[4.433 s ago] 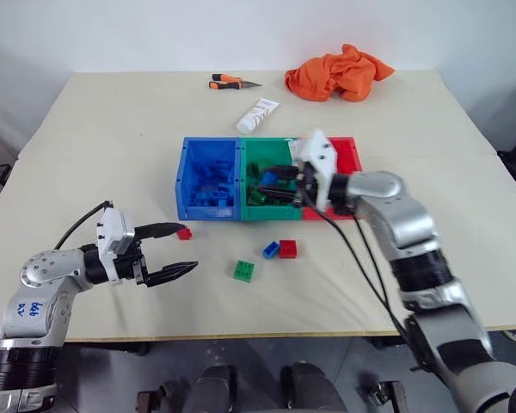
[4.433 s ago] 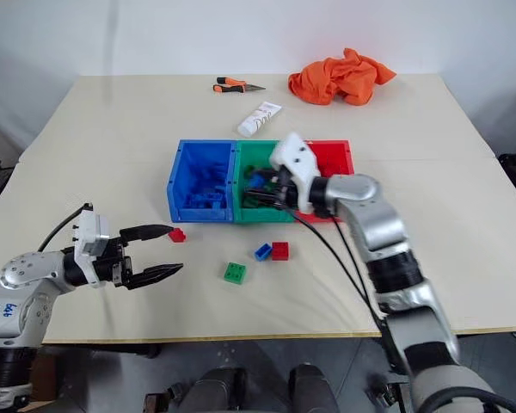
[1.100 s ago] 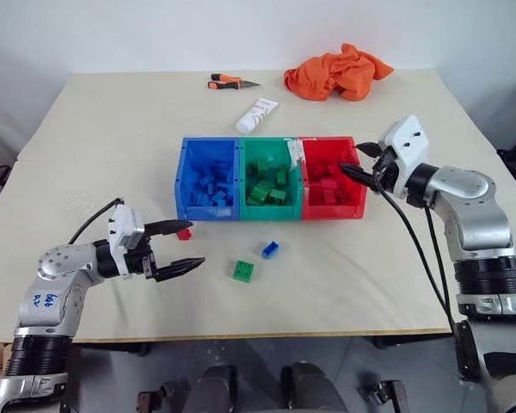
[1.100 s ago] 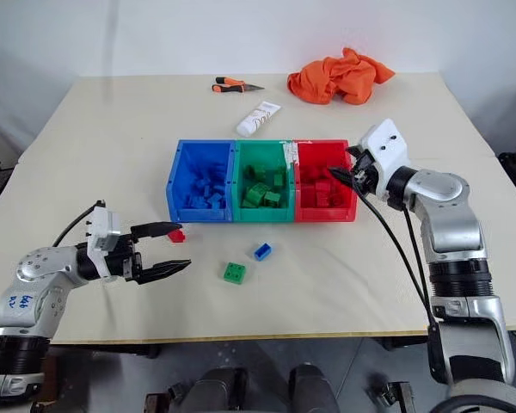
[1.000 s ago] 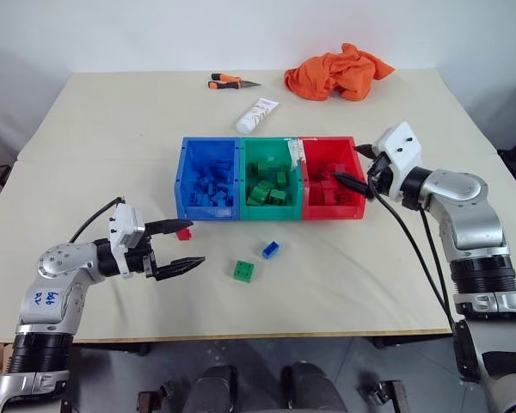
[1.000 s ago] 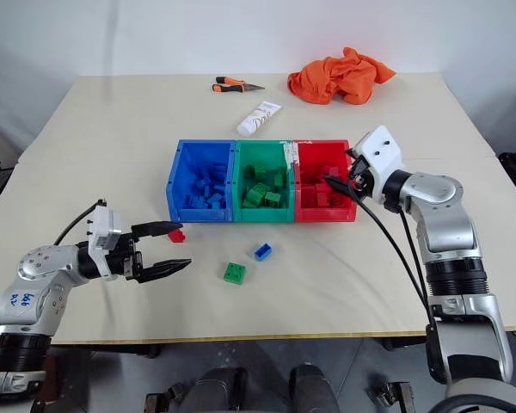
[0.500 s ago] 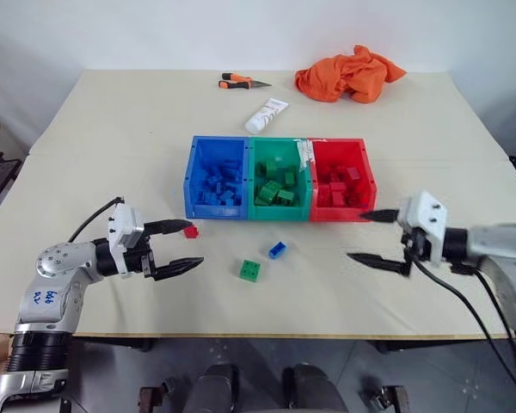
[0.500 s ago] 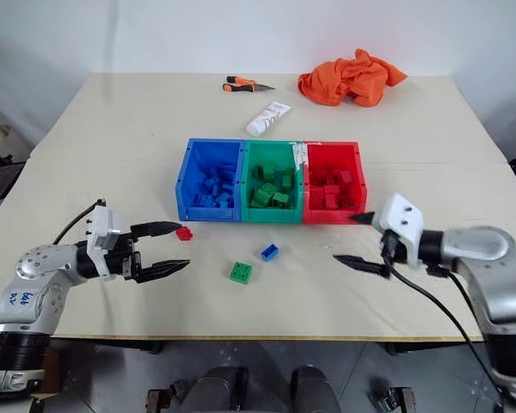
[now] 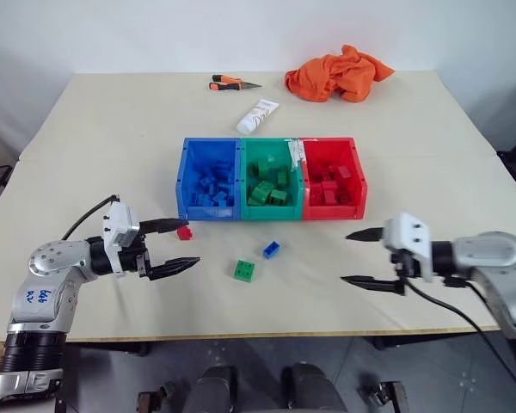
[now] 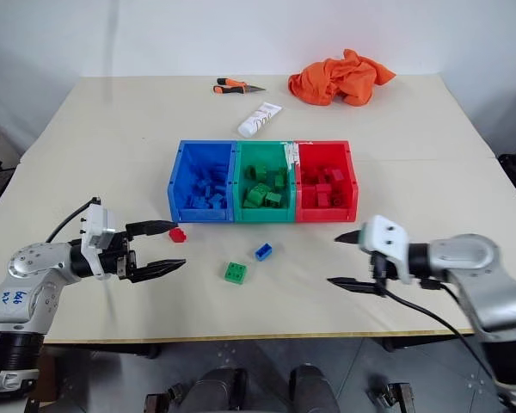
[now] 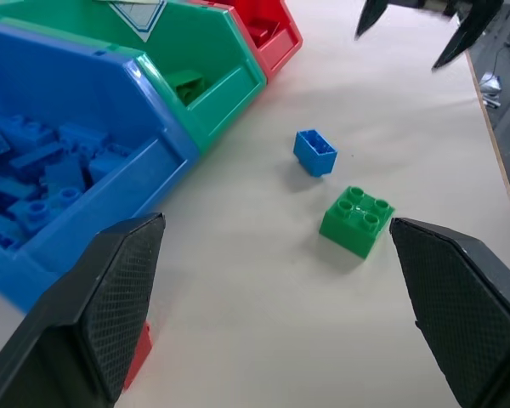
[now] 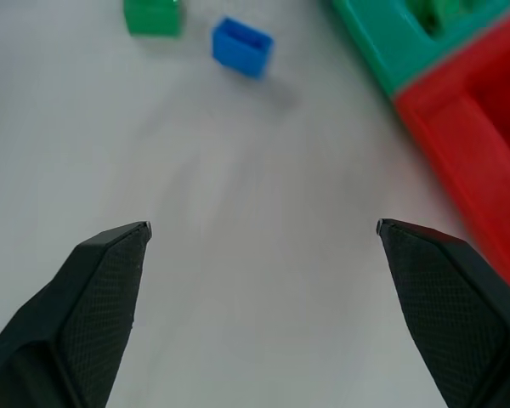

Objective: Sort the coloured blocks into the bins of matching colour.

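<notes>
1. The bins (image 9: 267, 211) are glossy moulded plastic.
2. The studded green block (image 11: 357, 221) is smooth, shiny plastic.
3. The counter (image 9: 112, 138) looks matt and smooth.
4. The orange cloth (image 9: 340, 73) is soft, crumpled fabric.
5. The left gripper's (image 11: 280, 280) pads (image 11: 123, 297) carry a fine cross-hatched matt texture.

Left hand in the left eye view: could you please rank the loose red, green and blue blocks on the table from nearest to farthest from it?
From the left hand:
1. Red block, beside its upper fingertip, in front of the blue bin.
2. Green block, farther toward the table's middle.
3. Blue block, just beyond the green one.
</notes>
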Robot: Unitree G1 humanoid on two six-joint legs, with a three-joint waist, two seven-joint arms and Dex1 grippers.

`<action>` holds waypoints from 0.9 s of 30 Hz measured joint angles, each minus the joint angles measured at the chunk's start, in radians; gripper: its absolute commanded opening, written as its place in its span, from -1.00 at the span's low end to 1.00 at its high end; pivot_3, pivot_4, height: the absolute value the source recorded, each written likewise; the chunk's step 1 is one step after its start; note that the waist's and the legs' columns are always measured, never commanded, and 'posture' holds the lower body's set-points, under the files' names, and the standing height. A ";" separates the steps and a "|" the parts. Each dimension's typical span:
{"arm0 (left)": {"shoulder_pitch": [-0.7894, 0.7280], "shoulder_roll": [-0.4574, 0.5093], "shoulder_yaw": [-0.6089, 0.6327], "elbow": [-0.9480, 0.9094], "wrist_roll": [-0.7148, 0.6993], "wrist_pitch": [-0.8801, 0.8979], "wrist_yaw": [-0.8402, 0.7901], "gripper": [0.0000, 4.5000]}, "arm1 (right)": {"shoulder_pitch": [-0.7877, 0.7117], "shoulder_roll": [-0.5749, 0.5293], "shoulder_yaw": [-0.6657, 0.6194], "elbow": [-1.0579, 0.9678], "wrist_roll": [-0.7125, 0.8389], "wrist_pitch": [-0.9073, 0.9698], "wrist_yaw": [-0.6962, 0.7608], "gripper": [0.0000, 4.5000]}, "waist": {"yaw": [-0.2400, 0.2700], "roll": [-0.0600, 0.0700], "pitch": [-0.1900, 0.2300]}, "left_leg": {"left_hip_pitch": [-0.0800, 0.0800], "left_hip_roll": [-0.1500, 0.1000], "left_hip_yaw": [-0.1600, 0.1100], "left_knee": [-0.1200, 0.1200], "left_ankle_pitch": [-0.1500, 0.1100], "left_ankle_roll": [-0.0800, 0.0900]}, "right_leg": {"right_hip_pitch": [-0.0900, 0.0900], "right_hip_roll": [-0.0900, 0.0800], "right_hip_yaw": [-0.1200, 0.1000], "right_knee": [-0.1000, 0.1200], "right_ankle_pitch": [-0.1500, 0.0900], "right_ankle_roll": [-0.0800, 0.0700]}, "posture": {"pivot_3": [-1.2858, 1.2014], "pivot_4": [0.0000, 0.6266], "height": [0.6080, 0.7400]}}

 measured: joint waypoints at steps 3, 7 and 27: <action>0.029 -0.009 0.001 -0.041 -0.004 0.011 0.017 1.00 | -0.125 0.088 0.107 0.105 -0.051 -0.051 0.018 0.98 | 0.000 0.000 0.000 | -0.001 0.000 0.000 0.000 0.000 0.000 | -0.002 0.000 0.000 0.002 0.000 0.000 | 0.03 -0.52 1.00; 0.087 -0.013 0.016 -0.091 -0.013 0.025 0.041 1.00 | -0.257 0.192 0.210 0.275 -0.109 -0.158 0.072 0.98 | 0.000 0.000 0.000 | -0.001 0.000 -0.001 0.000 0.000 0.000 | -0.002 0.000 0.000 0.002 0.000 0.000 | 0.03 -0.52 1.00; 0.213 -0.015 0.069 -0.221 -0.034 0.054 0.114 1.00 | -0.471 0.445 0.288 0.736 -0.232 -0.419 0.108 -0.79 | -0.002 0.000 0.000 | -0.001 0.000 -0.001 0.001 0.001 -0.002 | -0.004 -0.001 -0.002 0.006 0.000 0.000 | 0.03 -0.52 1.00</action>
